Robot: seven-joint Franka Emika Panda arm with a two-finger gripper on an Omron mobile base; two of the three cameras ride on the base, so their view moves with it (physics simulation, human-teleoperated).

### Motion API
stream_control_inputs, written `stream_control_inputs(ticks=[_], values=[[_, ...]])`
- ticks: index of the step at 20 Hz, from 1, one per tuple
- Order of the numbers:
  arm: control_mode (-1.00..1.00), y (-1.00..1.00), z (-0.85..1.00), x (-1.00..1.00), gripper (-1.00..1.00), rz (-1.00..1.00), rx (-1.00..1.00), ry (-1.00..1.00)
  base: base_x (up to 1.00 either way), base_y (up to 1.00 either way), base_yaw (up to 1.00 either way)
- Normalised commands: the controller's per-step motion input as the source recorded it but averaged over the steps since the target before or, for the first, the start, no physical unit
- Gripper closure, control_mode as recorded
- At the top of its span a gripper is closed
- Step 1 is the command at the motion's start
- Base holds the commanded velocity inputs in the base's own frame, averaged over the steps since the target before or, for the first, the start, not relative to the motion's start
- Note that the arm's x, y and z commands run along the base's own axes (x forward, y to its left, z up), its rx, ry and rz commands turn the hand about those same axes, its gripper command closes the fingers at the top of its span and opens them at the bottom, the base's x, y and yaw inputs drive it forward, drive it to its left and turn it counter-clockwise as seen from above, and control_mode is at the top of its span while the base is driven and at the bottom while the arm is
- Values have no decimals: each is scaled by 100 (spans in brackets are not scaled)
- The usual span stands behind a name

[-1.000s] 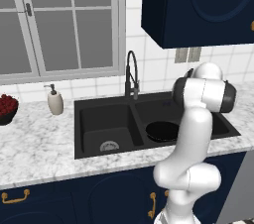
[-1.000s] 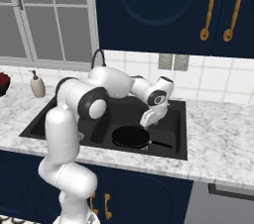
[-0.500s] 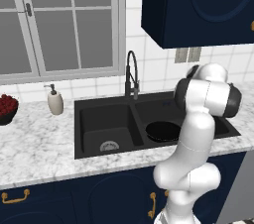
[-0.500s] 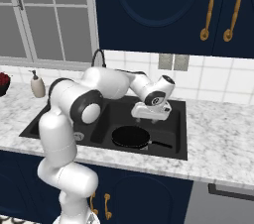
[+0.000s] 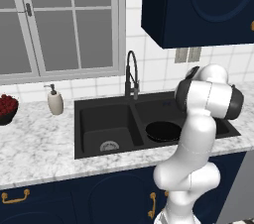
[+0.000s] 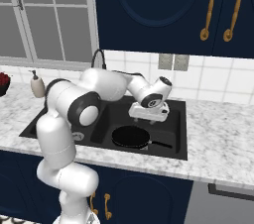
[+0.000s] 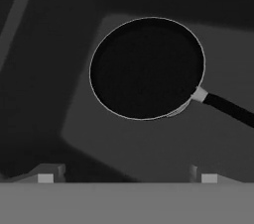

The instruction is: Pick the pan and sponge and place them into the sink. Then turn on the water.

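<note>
The black pan (image 6: 130, 137) lies flat in the right basin of the black sink (image 6: 180, 134), its handle (image 6: 161, 144) pointing right. My gripper (image 6: 148, 119) hangs open just above and behind it, holding nothing. In the hand view the pan (image 7: 147, 68) sits ahead on the sink floor (image 7: 124, 143), well beyond my spread fingertips (image 7: 45, 177), and the gripper (image 7: 127, 177) is empty. From the left base view the pan (image 5: 162, 131) rests in the sink (image 5: 99, 125) partly behind my arm. The black gooseneck faucet (image 5: 131, 74) stands behind the divider with no water running. The sponge is out of view.
A beige soap dispenser (image 5: 55, 101) and a dark bowl of red fruit (image 5: 6, 109) stand on the marble counter (image 5: 39, 143) left of the sink. Navy wall cabinets (image 6: 163, 10) hang above, and a window (image 5: 59, 20) is behind the faucet.
The hand has drawn slightly left and back over the right basin and turned at the wrist. The pan has stayed where it lies and the jaws have stayed wide.
</note>
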Motion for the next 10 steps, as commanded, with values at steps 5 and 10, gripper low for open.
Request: stream_control_inputs(ticks=[5,10], values=[[-100,32,0,0,-100,-61,4,1,0,0,0],[-100,1,0,0,-100,-53,2,11,0,0,0]])
